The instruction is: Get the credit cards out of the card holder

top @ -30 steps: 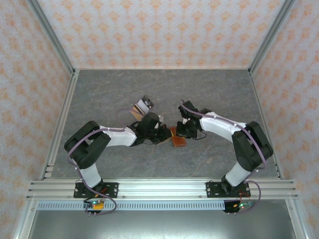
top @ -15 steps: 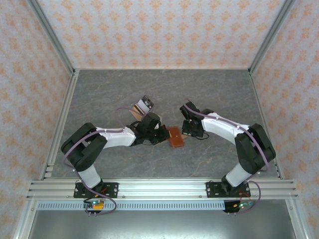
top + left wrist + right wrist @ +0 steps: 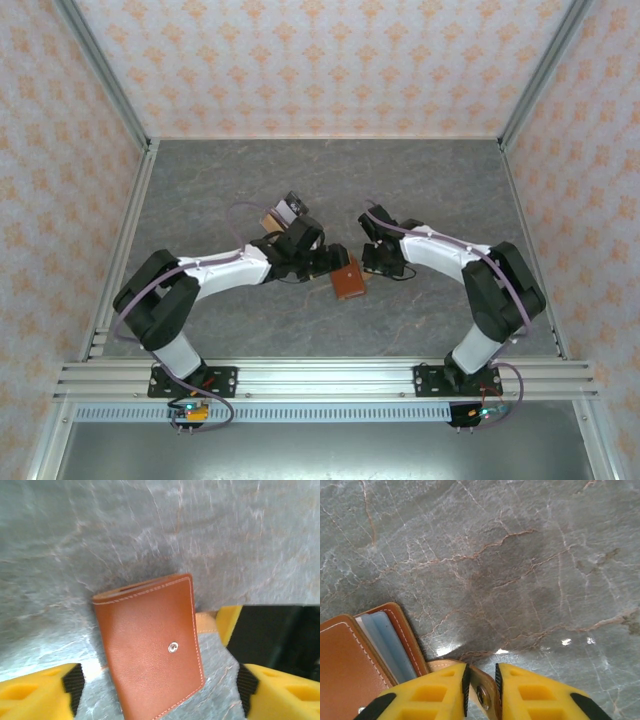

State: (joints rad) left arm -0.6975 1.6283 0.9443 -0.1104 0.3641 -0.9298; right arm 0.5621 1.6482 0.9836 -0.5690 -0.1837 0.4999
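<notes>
**A:** Start from above. Where does the card holder point(image 3: 349, 280) sit?

**B:** About mid-table point(image 3: 430, 180), on the grey marbled top. It is between the two wrists and a touch nearer than either. The left gripper point(image 3: 330, 265) is just beside its left edge, and the right gripper point(image 3: 368, 264) is at its far right corner. A tan boxy object point(image 3: 285, 212) with black-and-white parts stands behind the left arm, farther back and to the left.

**A:** And the left pincer, from its own camera?

**B:** The left gripper point(image 3: 160, 685) is spread wide. Its yellow fingers point(image 3: 30, 695) stand one on each side of the card holder point(image 3: 150, 645), and neither touches the leather. The brown cover faces the lens, with a small metal snap stud point(image 3: 173, 647) toward its right edge. A tan strap point(image 3: 205, 622) runs off one edge toward a yellow pad with a dark body behind it.

**A:** Is the holder flat on the table point(image 3: 150, 530)?

**B:** I cannot tell. There is shadow under one edge.

**A:** What does the right wrist camera show?

**B:** The right gripper point(image 3: 481, 690) is pinched nearly closed on the strap point(image 3: 482, 692) of the holder. A metal snap shows in the slit between the fingers point(image 3: 427, 697). The card holder point(image 3: 345, 665) lies at the lower left, its fold slightly ajar. Pale blue-grey pockets point(image 3: 390, 645) show between the brown covers. Marbled table point(image 3: 520, 555) lies beyond.
</notes>
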